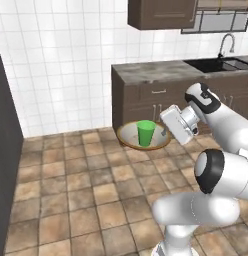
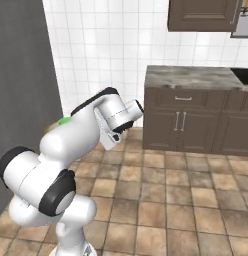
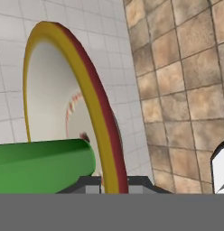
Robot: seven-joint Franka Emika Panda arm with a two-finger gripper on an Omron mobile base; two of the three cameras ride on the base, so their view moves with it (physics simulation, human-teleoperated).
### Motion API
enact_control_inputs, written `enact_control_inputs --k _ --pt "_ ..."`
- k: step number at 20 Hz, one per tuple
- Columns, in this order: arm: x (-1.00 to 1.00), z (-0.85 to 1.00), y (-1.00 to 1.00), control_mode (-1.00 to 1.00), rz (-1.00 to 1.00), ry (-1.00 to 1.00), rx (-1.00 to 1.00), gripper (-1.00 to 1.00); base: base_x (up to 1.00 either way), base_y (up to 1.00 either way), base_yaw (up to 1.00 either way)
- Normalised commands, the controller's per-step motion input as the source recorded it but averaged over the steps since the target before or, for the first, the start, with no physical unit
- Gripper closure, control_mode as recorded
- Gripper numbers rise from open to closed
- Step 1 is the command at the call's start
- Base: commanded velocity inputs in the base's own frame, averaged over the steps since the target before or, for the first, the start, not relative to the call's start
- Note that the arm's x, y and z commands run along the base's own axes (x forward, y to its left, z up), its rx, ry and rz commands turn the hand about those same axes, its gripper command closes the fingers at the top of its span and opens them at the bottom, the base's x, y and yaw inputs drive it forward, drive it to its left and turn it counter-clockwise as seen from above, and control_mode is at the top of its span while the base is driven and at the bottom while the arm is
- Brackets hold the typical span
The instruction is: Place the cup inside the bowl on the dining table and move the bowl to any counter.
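Observation:
The bowl (image 1: 130, 136) hangs in the air above the tiled floor, just in front of the counter's cabinet. The green cup (image 1: 145, 132) stands upright inside it. My gripper (image 1: 166, 134) is shut on the bowl's right rim. In the hand view the brown and yellow rim of the bowl (image 3: 92, 97) runs up between my fingertips (image 3: 140, 181), and the cup (image 3: 41, 161) lies across the lower left. From the right base view, a sliver of the cup (image 2: 64, 120) peeks out behind my arm. The dining table is out of view.
The counter (image 1: 151, 71) (image 2: 191, 77) stands over dark cabinets straight ahead, with a sink (image 1: 221, 64) and faucet at its right end. An upper cabinet (image 1: 161, 14) hangs above. A dark tall panel (image 1: 6, 150) closes the left side. Brown floor tiles (image 1: 86, 190) spread below.

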Motion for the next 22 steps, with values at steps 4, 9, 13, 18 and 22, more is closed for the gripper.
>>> enact_control_inputs --k 4,9,13,18,22 --pt "0.00 0.00 0.00 1.00 0.00 0.00 0.00 1.00 0.98 0.25 0.00" --pt "0.00 0.00 0.00 1.00 0.00 0.00 0.00 1.00 1.00 0.24 0.00" --pt "0.00 0.00 0.00 1.00 0.00 0.00 0.00 1.00 1.00 0.23 0.00" --pt "0.00 0.00 0.00 1.00 0.00 0.00 0.00 1.00 0.97 0.24 0.00" --pt "0.00 0.00 0.00 1.00 0.00 0.00 0.00 1.00 0.78 0.14 -0.01"
